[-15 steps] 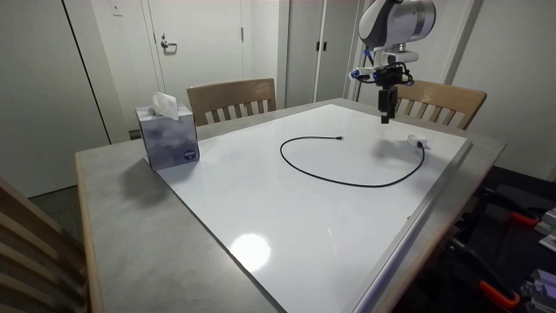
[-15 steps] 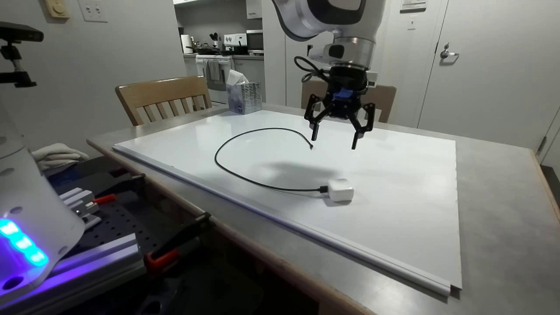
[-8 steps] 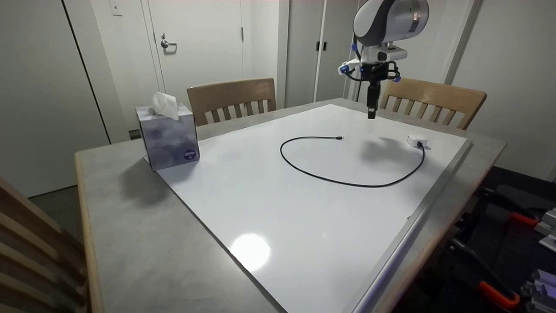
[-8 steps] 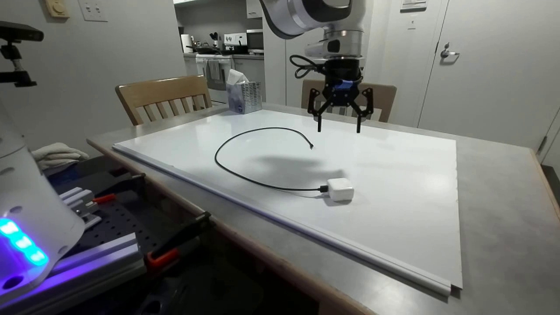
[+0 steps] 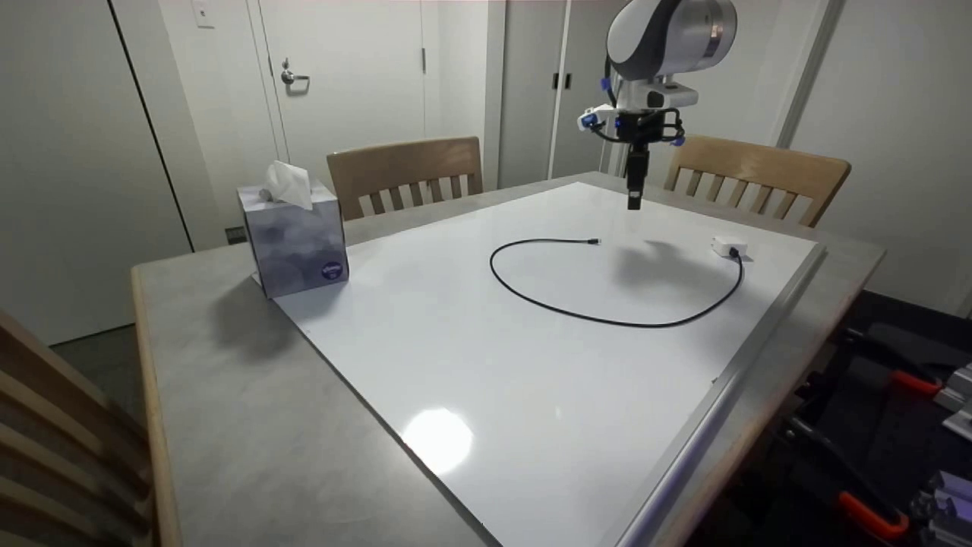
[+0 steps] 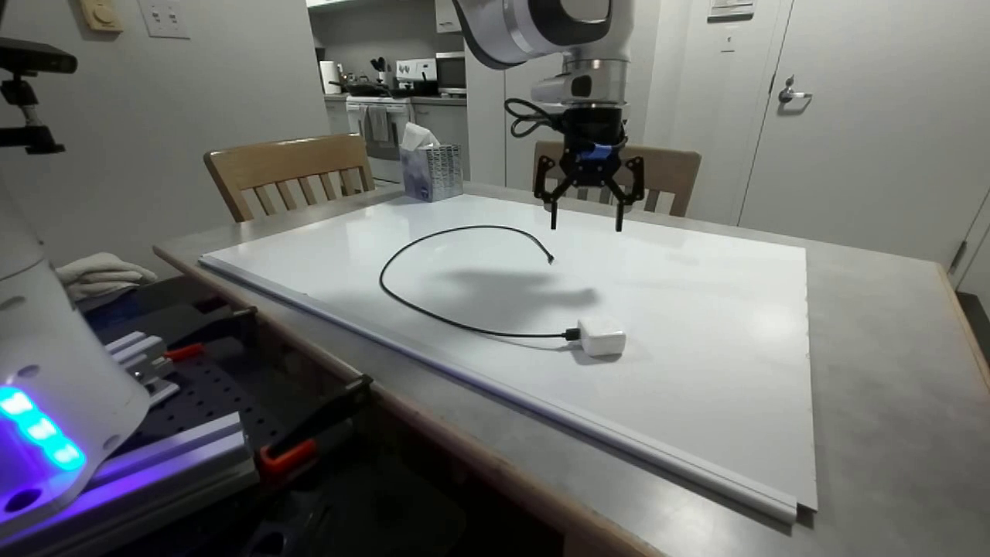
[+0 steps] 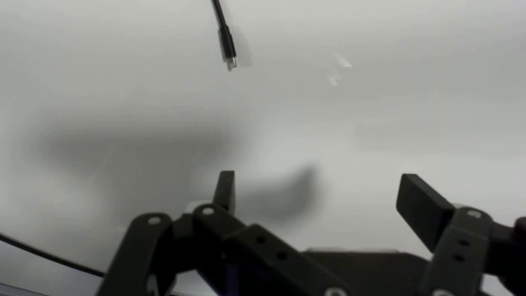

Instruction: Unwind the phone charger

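Nearest me, the phone charger [image 6: 495, 333] begins at its white plug [image 6: 602, 337], whose weight I suppose anchors that end on the white board [image 6: 711, 402], laid over the counter [image 6: 889, 371] probably for smooth ground. The black cable [image 6: 380, 279] sweeps off in 1 loose bend, uncrossed, so unwinding looks nearly done. Its connector [image 6: 550, 259] lies free; the hand [image 6: 585, 230] hangs above, near it, 2 fingers [image 6: 554, 216] spread around nothing, perhaps poised to straddle it. Farther back stands a tissue box [image 6: 431, 172], likely parked clear.

You should note: in your wrist view, the top edge cuts off the charger cable [image 7: 225, 33], the bottom edge your gripper [image 7: 318, 174]; both exterior views crop your arm [image 5: 676, 38] above.
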You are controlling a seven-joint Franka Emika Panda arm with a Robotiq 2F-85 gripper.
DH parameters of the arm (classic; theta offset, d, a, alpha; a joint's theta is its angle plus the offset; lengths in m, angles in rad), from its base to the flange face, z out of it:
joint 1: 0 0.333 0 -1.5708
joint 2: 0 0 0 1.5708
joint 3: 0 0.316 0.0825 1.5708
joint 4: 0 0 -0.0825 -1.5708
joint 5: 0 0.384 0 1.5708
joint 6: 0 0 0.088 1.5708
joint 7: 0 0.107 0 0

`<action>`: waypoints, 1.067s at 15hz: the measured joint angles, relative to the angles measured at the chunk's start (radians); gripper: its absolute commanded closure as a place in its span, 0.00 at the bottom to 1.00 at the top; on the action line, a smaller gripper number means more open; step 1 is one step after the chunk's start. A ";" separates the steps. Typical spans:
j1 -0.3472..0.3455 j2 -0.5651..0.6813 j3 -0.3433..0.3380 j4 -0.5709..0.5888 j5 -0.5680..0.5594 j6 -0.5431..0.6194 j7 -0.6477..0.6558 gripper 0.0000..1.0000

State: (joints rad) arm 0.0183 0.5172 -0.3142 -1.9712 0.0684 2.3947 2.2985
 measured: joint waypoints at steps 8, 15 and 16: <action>-0.019 0.006 0.095 0.004 0.004 0.005 -0.081 0.00; -0.003 0.047 0.125 0.010 -0.023 0.035 -0.151 0.00; 0.002 0.055 0.124 0.010 -0.032 0.050 -0.151 0.00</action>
State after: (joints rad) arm 0.0201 0.5726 -0.1903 -1.9609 0.0366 2.4447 2.1474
